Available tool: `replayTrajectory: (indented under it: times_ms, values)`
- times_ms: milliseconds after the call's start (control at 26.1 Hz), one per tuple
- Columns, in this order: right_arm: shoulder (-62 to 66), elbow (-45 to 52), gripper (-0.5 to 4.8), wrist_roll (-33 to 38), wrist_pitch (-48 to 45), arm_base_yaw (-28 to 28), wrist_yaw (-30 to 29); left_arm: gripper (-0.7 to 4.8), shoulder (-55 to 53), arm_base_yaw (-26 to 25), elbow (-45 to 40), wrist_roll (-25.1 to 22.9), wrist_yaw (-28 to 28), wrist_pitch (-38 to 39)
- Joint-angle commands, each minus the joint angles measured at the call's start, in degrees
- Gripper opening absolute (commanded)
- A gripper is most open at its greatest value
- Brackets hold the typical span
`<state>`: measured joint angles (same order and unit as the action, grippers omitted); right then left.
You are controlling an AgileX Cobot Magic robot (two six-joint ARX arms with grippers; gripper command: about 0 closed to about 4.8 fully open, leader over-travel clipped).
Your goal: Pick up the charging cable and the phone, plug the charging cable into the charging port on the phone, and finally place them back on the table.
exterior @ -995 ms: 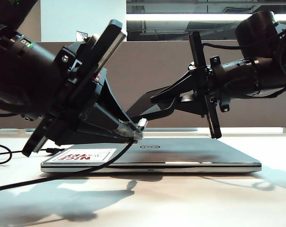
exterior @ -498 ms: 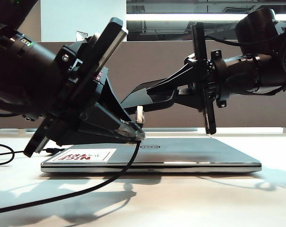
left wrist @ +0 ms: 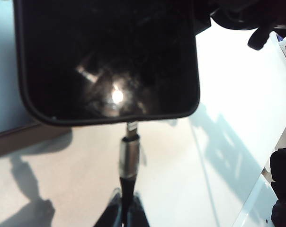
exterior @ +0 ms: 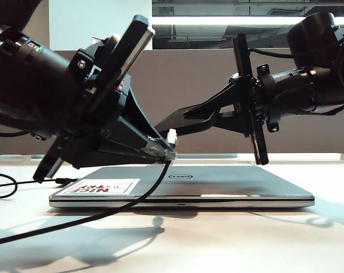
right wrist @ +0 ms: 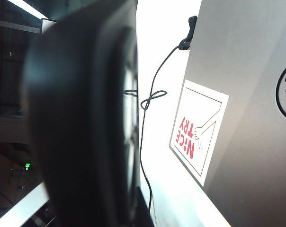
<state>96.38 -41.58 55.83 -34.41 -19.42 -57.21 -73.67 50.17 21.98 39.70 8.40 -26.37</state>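
Observation:
My right gripper (exterior: 167, 126) is shut on the phone (exterior: 180, 115), a flat black slab held in the air above the laptop. In the left wrist view the phone (left wrist: 110, 56) fills much of the upper frame with its glossy dark screen. In the right wrist view the phone (right wrist: 86, 118) is a blurred dark mass. My left gripper (exterior: 167, 153) (left wrist: 127, 204) is shut on the charging cable (exterior: 92, 215) just behind its plug (left wrist: 130, 158). The silvery tip (left wrist: 132, 126) meets the phone's short edge at the charging port. How deep it sits I cannot tell. The cord trails down to the table (exterior: 229, 239).
A closed silver laptop (exterior: 217, 182) (right wrist: 247, 94) with a red-lettered sticker (exterior: 106, 186) (right wrist: 197, 135) lies under both grippers. A second thin black cord with an all-black plug (right wrist: 188, 33) runs into the laptop's side. A grey-brown divider panel (exterior: 189, 74) stands behind.
My left gripper has lifted the plug up to the phone's edge. My right gripper with the phone rose, then settled back a little.

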Motion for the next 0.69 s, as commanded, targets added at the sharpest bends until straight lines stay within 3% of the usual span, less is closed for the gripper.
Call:
replayTrajectory:
  times_ms: [38,536,689]
  values:
    - [-0.37,0.02,-0.06,0.81,-1.01,-0.22,-0.11,-0.06,0.20,-0.11,0.42,-0.11,-1.29,-2.82]
    - [-0.39,-0.04,-0.06,1.22,-5.05,0.59,1.75,-0.06,0.20,1.64,0.42,-0.26,-1.29,-1.92]
    - [-0.39,-0.22,-0.06,1.62,-5.51,2.93,-4.33,-0.06,0.20,1.64,0.42,-0.31,-1.29,0.15]
